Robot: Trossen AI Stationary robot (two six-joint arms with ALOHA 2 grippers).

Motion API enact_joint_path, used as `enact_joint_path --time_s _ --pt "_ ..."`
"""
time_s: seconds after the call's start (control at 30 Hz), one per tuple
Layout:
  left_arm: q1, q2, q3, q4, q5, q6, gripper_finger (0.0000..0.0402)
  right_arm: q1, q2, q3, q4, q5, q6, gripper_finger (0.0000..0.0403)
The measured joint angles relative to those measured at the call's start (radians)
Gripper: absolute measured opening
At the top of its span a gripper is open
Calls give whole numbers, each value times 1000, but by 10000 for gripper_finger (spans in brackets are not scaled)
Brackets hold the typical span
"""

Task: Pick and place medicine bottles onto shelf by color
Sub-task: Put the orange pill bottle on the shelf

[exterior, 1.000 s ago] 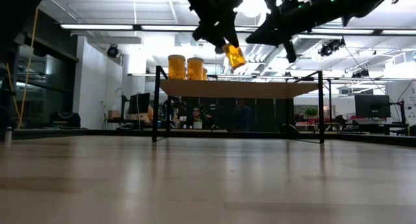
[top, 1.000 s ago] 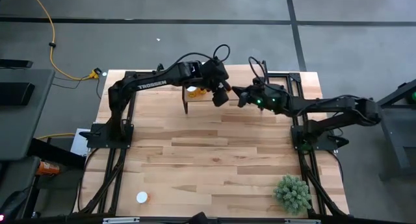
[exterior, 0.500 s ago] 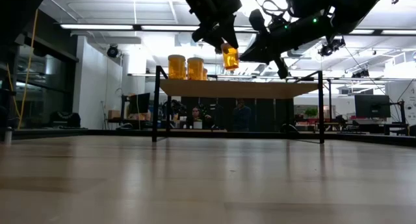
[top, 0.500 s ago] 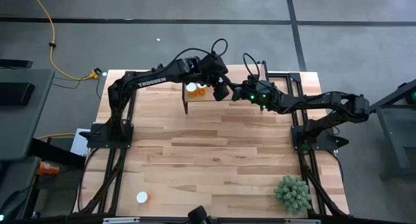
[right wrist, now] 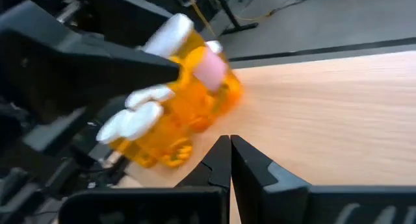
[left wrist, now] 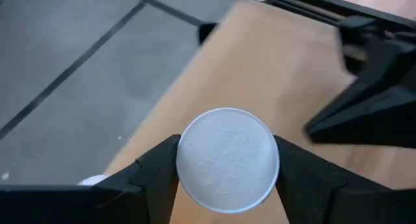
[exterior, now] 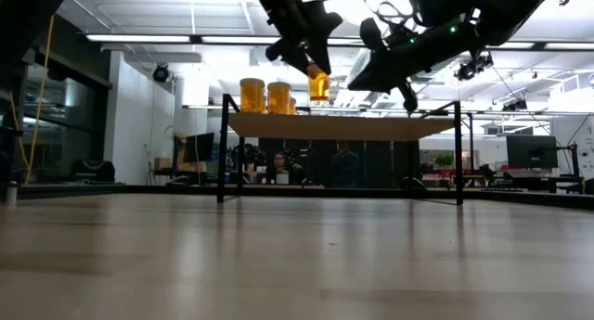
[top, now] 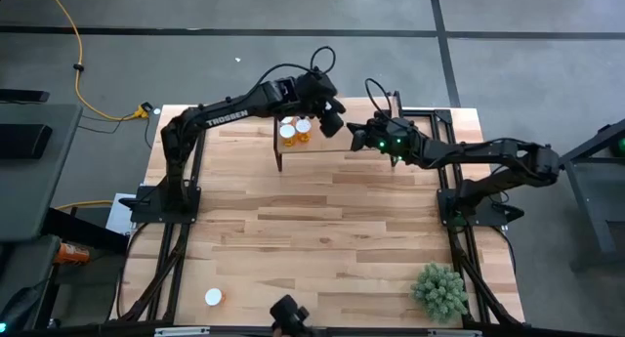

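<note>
My left gripper (top: 330, 118) hangs over the shelf (exterior: 343, 127) and is shut on an orange medicine bottle (exterior: 318, 83) with a white cap (left wrist: 227, 158). The bottle is clear above the board. At least three more orange bottles (exterior: 252, 96) (exterior: 278, 97) stand on the shelf's left end, their white caps (top: 287, 133) (top: 304, 127) showing from above. My right gripper (top: 354, 137) is shut on nothing, just right of the left gripper; its wrist view shows its closed fingertips (right wrist: 231, 143) before blurred orange bottles (right wrist: 175, 113). My left gripper pinches the bottle between its two fingers (left wrist: 159, 169), one on each side just below the cap's rim (left wrist: 273, 160). The fingers slant down from the table's left. The bottle hangs roughly upright under them, cap up, lifted clear above the shelf board.
A stray orange bottle with a white cap (top: 213, 297) lies near the table's near left corner. A green bushy plant (top: 439, 290) stands at the near right. Black frame rails (top: 459, 239) run along both table sides. Bare wood tabletop (top: 322, 230) stretches in front of the shelf.
My left gripper has carried the bottle toward the table's far edge and a little left, over the shelf. The bottle, tilted before, now hangs nearly upright. My right gripper, still shut, has come a little down and toward the left gripper.
</note>
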Motion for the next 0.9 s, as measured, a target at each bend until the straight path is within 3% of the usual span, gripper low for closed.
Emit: enact_joint_path --time_s 0.4,0.9 --pt "24 71 -3 -5 -58 -54 207 -30 -214 0 -270 16 -80 0" --pt "40 97 -4 28 -158 -103 207 -30 -294 0 -319 33 -94 0"
